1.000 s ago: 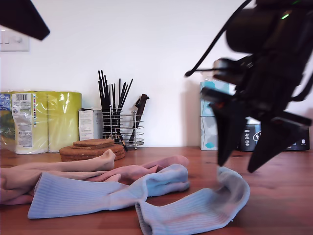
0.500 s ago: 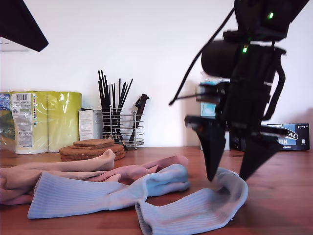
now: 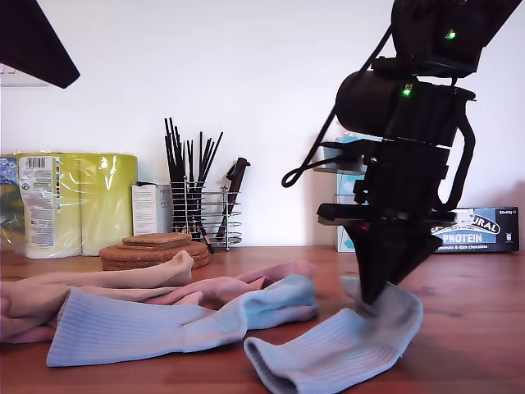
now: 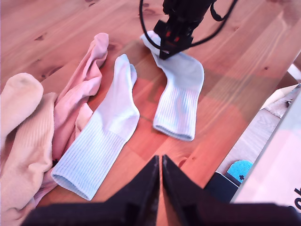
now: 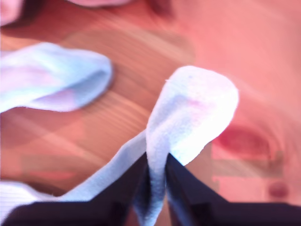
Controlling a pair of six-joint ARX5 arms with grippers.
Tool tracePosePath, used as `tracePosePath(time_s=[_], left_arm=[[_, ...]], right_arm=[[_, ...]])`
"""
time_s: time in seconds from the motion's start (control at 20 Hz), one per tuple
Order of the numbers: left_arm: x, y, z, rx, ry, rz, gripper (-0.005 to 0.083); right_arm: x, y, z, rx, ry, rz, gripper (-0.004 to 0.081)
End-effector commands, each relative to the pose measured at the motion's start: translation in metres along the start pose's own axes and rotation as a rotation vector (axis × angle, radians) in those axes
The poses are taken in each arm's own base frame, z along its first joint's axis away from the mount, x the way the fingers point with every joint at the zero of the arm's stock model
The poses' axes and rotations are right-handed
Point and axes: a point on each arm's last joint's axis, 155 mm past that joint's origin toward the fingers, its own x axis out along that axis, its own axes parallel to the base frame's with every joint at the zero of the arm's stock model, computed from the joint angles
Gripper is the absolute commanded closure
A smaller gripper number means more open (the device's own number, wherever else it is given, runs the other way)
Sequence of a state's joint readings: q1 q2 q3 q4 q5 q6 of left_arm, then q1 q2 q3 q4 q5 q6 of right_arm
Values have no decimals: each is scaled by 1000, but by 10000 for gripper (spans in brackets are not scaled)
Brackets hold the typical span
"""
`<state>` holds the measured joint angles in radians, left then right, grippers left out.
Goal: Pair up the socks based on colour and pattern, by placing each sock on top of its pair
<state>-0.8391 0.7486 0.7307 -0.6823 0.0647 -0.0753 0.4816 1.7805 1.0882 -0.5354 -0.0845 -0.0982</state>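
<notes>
**Second gripper pinches a blue sock's toe**

My second gripper (image 3: 371, 297) clamps the toe of a blue sock (image 3: 344, 345) at the exterior view's right, its cuff lying on the table (image 3: 467, 328). My first gripper (image 4: 157, 165) hangs high, jaws together on nothing. The other blue sock (image 3: 164, 324) lies to the exterior view's left, against the pink socks (image 3: 230, 287) and beige socks (image 3: 98, 283). Coasters (image 3: 156, 250) sit far behind.

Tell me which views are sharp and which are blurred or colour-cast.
Exterior view: sharp, even light, my second gripper dark against the white wall. First wrist view: fairly sharp, warm reddish patches across the table. Second wrist view: soft and blurred, pink cast, the pinched blue sock overexposed.
</notes>
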Motion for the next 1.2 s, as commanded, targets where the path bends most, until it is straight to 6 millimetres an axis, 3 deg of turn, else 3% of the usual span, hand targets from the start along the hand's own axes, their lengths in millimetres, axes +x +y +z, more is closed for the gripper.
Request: tracePosePath(time_s=[0.0, 0.1, 0.3, 0.45, 0.6, 0.75, 0.8, 0.9, 1.15], left_arm=[[2, 2, -3, -4, 5, 9, 795], [2, 3, -3, -4, 5, 13, 795], [2, 5, -2, -4, 0, 27, 795], [2, 6, 0, -4, -8, 33, 795], [1, 9, 4, -3, -23, 48, 795], [1, 10, 11, -1, -53, 53, 795], [1, 10, 13, -2, -59, 52, 795], [1, 10, 12, -2, -56, 52, 795], [1, 10, 11, -2, -51, 52, 795]], right_arm=[[0, 3, 2, -94, -23, 66, 783], [-4, 6, 6, -172, -66, 158, 783], [-18, -8, 20, -317, -213, 281, 783], [-29, -17, 34, -327, -326, 338, 783], [-30, -17, 35, -321, -344, 358, 783], [-18, -7, 31, -331, -313, 381, 783], [-10, -9, 27, -333, -283, 359, 753], [-1, -13, 26, -349, -258, 309, 582], [-2, -25, 40, -364, -287, 223, 494]])
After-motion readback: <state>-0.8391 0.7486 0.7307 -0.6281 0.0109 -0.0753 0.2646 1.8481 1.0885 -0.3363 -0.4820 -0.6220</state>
